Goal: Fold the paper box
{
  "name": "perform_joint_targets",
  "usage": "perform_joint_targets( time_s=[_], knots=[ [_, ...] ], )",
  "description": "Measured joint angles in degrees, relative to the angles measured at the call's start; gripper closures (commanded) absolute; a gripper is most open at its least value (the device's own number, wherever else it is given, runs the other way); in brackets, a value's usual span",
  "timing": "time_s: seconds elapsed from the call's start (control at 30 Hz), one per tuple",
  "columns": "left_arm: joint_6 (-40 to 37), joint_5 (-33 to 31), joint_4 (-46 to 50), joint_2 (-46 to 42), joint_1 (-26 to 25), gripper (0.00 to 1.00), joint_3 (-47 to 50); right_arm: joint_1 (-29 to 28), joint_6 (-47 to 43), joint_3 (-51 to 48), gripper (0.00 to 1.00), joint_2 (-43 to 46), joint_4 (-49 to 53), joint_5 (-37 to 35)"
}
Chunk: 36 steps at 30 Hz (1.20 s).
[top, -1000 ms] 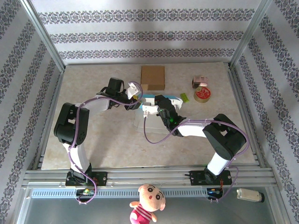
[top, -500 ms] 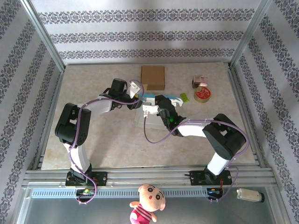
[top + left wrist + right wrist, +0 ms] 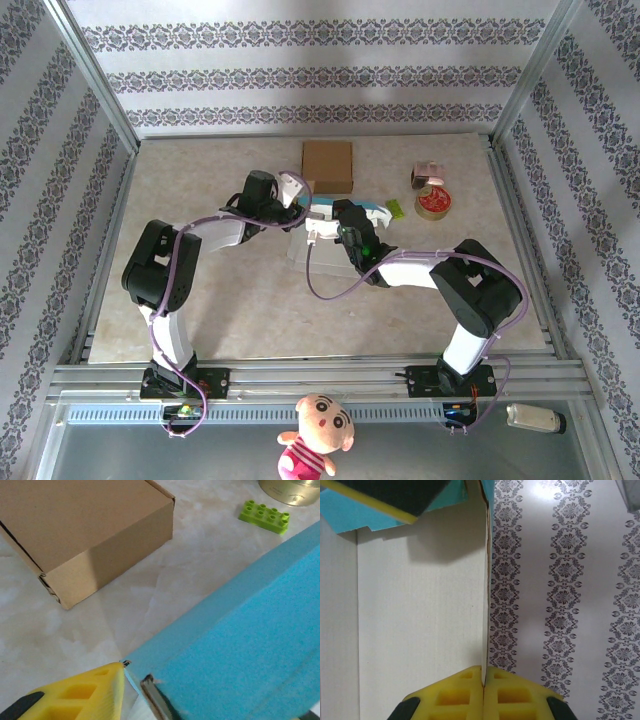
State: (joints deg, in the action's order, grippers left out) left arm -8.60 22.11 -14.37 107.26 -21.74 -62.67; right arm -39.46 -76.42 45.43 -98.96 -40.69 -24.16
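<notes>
Top external is showing me the paper box [image 3: 300, 252] lying partly opened near the middle of the table [image 3: 250, 310], just on the near side of a brown cardboard box [image 3: 328, 165]. Both arms are reaching in to it. The left pincer [image 3: 297, 198] is sitting at the paper box's far left corner, and the right pincer [image 3: 322, 232] is coming at it from the right, just beside the left one. A green brick [image 3: 394, 208] and a roll of tape [image 3: 433, 203] are lying to the right of the paper box, apart from it.

Through the right wrist camera I am seeing both yellow fingers [image 3: 455, 690] pressing together with the thin edge of a white panel pinched between them. That pincer is fully closed and gripping the paper box. The white panel is running straight up from the fingertips, with a blue flap across the top left.

Through the left wrist camera I am looking down on a broad blue face of the paper box, filling the lower right. One yellow finger [image 3: 90, 692] is showing at the bottom left, its tip touching the blue panel's corner. The jaws are standing apart with the blue panel lying across the gap. I cannot tell whether they are actually clamping it or just straddling it.
</notes>
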Motion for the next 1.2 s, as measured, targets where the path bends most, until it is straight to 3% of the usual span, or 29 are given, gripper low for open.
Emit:
perform_joint_targets(
  time_s=[0.2, 0.37, 0.5, 0.57, 0.67, 0.83, 0.93, 1.13, 1.2],
  knots=[
    [2.2, -5.3, -3.3, 0.0, -1.4, 0.75, 1.0, 0.3, 1.4, 0.7, 0.96, 0.0, 1.0, 0.0],
    [6.5, -8.8, -1.2, 0.0, -1.8, 0.82, -0.5, 0.1, 3.0, 0.7, 0.46, 0.0, 2.1, 0.6],
    [8.5, -8.9, 1.7, 0.0, -1.8, 0.85, -3.2, -1.0, 8.2, -0.5, 0.18, 4.5, 7.9, 3.3],
    [8.9, -8.6, 2.5, 0.0, -1.8, 0.84, -3.5, -1.3, 13.4, -1.0, 0.11, 10.4, 13.4, 7.1],
    [9.1, -8.0, 4.6, 0.0, -1.8, 0.84, -3.6, 0.6, 24.3, -0.9, 0.08, 22.0, 21.4, 18.2],
    [8.9, -7.1, 5.5, 0.0, -1.8, 0.84, -3.6, 11.8, 45.9, 3.7, 0.03, 32.0, 29.8, 38.9],
    [8.7, -6.3, 5.6, 0.0, -1.8, 0.84, -3.6, 17.7, 59.8, 8.6, 0.06, 30.1, 34.1, 47.4],
    [8.6, -4.5, 5.5, 0.0, -1.8, 0.82, -3.6, 26.3, 82.8, 21.2, 0.18, 16.7, 43.4, 60.5],
    [8.5, -3.9, 5.5, 0.0, -1.8, 0.75, -3.6, 27.6, 87.3, 22.8, 0.2, 12.6, 46.1, 62.6]
  ],
)
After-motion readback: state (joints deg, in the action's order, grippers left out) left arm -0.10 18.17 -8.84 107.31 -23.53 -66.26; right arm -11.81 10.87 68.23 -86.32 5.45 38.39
